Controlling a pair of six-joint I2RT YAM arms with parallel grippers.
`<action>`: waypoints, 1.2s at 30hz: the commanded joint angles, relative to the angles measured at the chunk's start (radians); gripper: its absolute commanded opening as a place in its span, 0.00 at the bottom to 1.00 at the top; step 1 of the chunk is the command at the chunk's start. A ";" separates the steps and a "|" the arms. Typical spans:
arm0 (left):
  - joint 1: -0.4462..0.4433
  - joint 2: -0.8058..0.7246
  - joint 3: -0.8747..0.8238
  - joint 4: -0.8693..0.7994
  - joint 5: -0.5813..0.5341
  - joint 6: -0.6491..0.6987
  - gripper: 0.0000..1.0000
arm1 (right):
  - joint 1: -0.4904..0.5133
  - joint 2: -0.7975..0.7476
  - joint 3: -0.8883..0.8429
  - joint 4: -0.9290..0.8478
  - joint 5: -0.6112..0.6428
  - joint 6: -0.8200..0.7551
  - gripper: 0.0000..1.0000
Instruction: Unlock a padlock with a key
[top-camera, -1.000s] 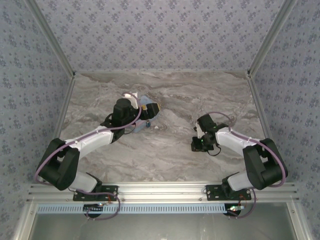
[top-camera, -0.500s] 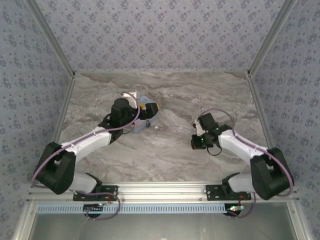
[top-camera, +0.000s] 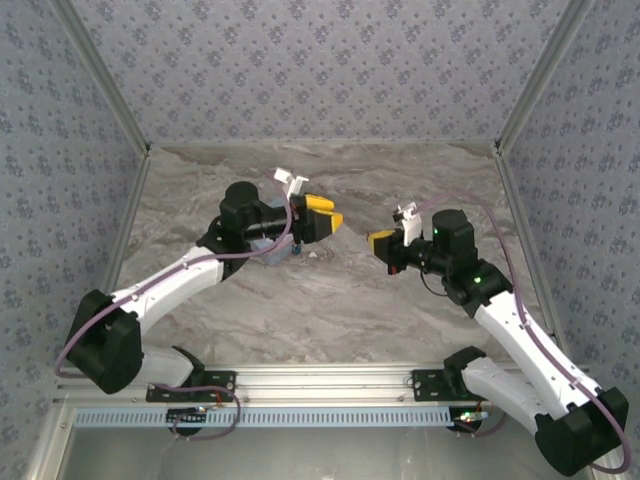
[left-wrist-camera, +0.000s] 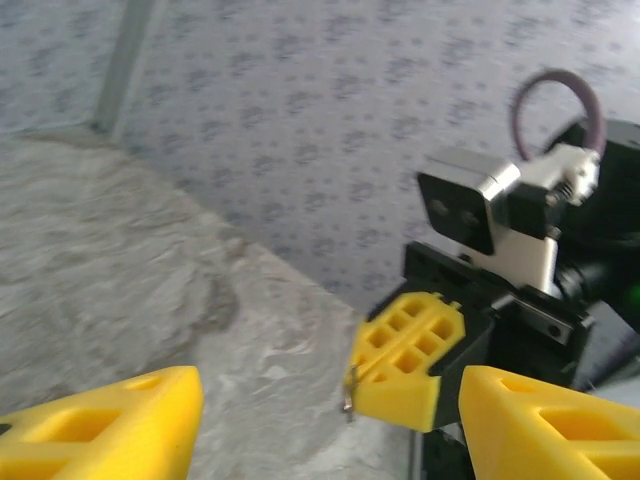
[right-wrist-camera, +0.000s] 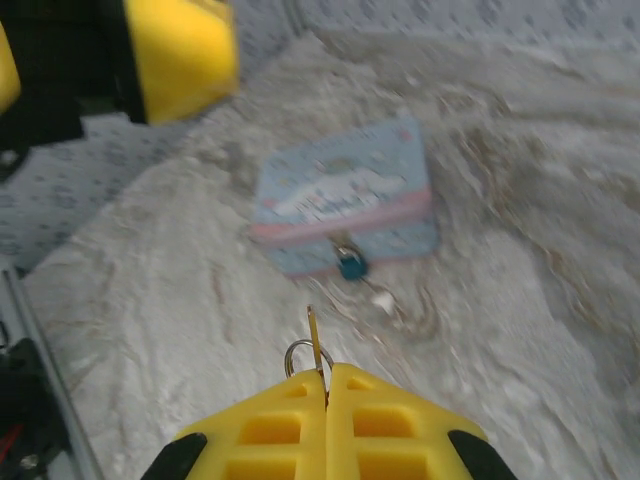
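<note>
- Now right gripper (right-wrist-camera: 327, 378) is clamped on key (right-wrist-camera: 315, 338), its blade pointing forward.
- Opposite, left gripper (top-camera: 324, 214) has its fingers apart.
- Teal padlock (right-wrist-camera: 350, 265) touches tin box (right-wrist-camera: 340, 190) at its front wall.

Two arms are standing at one worktop (top-camera: 330, 300): the left arm (top-camera: 170, 280) and the right arm (top-camera: 520, 330). Two grippers are showing, the left gripper (top-camera: 335, 214) and the right gripper (top-camera: 378, 240). One tin box (right-wrist-camera: 345, 195), one padlock (right-wrist-camera: 351, 265), one key (right-wrist-camera: 316, 340) and one key ring (right-wrist-camera: 298, 352) are showing too.

No legible text, numbers or logos anywhere. Tin box (right-wrist-camera: 340, 205) has a cartoon print on its lid, but it's too blurred to read any lettering.
</note>
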 joint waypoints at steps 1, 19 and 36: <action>-0.029 0.021 0.067 0.004 0.148 0.052 0.66 | 0.038 -0.004 0.047 0.033 -0.080 -0.036 0.00; -0.075 0.085 0.148 -0.134 0.223 0.150 0.44 | 0.096 -0.012 0.062 0.071 -0.035 -0.023 0.00; -0.076 0.090 0.163 -0.162 0.211 0.164 0.12 | 0.102 -0.009 0.062 0.082 -0.029 -0.014 0.00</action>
